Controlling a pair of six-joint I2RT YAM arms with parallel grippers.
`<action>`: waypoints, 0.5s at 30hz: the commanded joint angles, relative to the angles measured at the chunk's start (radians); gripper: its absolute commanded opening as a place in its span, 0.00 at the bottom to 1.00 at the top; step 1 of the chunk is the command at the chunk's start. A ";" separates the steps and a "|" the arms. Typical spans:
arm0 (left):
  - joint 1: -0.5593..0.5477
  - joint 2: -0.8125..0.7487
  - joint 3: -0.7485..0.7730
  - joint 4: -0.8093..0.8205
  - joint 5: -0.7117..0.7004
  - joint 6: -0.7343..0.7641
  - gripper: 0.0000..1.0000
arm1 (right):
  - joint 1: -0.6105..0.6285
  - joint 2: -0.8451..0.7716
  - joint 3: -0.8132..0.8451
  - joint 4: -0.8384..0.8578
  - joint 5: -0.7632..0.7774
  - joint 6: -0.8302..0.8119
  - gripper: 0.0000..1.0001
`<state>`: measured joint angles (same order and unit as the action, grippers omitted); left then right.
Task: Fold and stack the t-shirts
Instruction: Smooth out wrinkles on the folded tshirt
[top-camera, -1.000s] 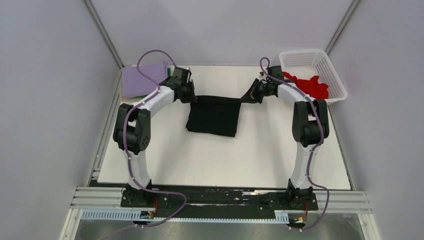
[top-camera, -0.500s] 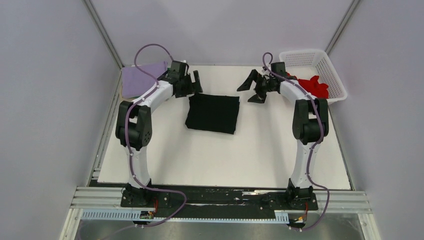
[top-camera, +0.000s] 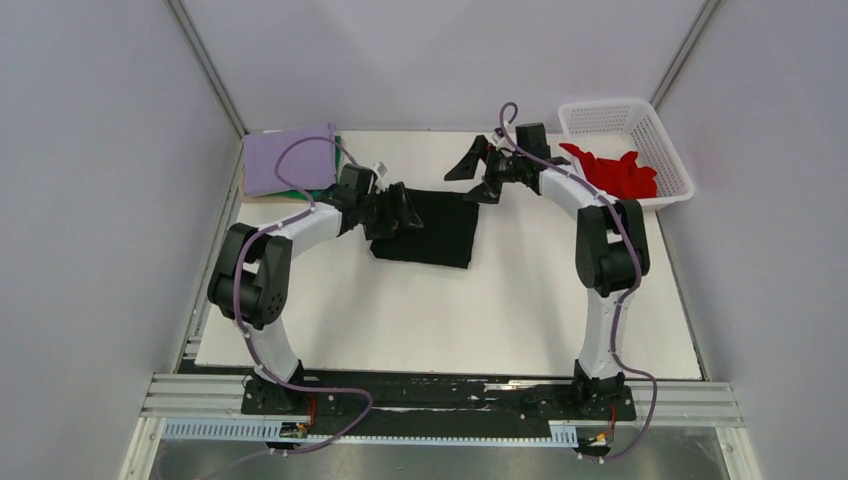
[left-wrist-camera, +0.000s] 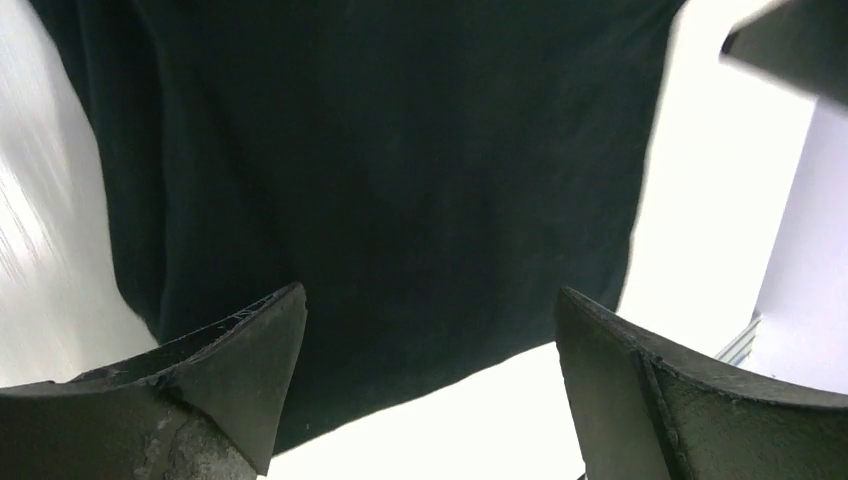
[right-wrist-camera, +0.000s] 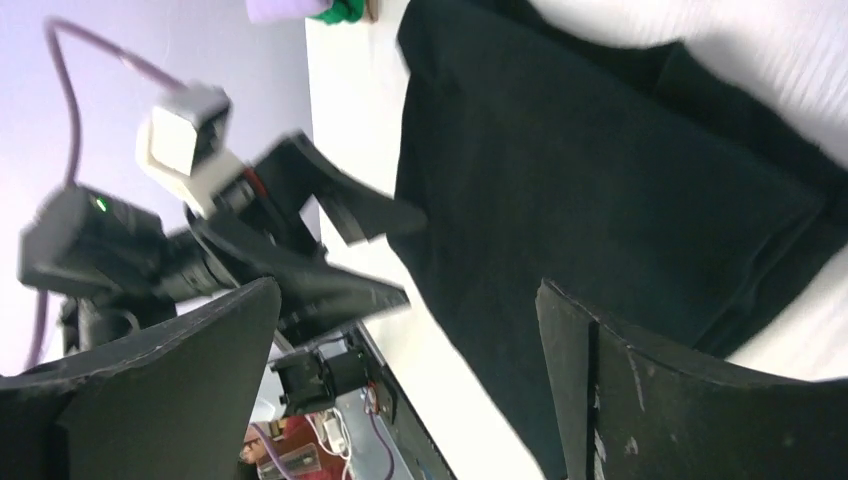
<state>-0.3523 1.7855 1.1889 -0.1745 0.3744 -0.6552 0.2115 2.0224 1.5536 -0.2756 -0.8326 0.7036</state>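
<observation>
A black t-shirt (top-camera: 432, 230) lies folded into a rectangle on the white table (top-camera: 450, 320), left of centre at the back. My left gripper (top-camera: 396, 213) hangs open over its left edge; in the left wrist view the black t-shirt (left-wrist-camera: 400, 170) spreads beyond the left gripper (left-wrist-camera: 428, 300), nothing between the fingers. My right gripper (top-camera: 472, 177) stands open above the shirt's far right corner. In the right wrist view the right gripper (right-wrist-camera: 408, 290) is empty, with the black t-shirt (right-wrist-camera: 600, 180) below. A folded lilac t-shirt (top-camera: 290, 160) lies on a green one (top-camera: 300, 193).
A white lattice basket (top-camera: 652, 128) at the back right holds a crumpled red t-shirt (top-camera: 615, 172). The lilac and green stack sits at the table's back left corner. Grey walls close in on both sides. The left gripper (right-wrist-camera: 340, 225) shows in the right wrist view.
Both grippers have let go of the black t-shirt and opened. The shirt dropped flat. The left gripper moved over its left edge; the right gripper drifted left above its far corner.
</observation>
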 joint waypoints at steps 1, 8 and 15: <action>-0.006 -0.027 -0.101 0.114 0.025 -0.006 1.00 | -0.002 0.151 0.106 0.104 -0.009 0.088 1.00; -0.007 0.044 -0.226 0.135 0.046 -0.004 1.00 | -0.005 0.333 0.162 0.095 0.099 0.077 1.00; -0.041 -0.079 -0.327 0.089 0.033 0.005 1.00 | -0.010 0.305 0.176 0.045 0.091 0.042 1.00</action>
<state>-0.3607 1.7592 0.9440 0.0475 0.4320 -0.6640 0.2043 2.3383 1.7031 -0.2031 -0.8127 0.8017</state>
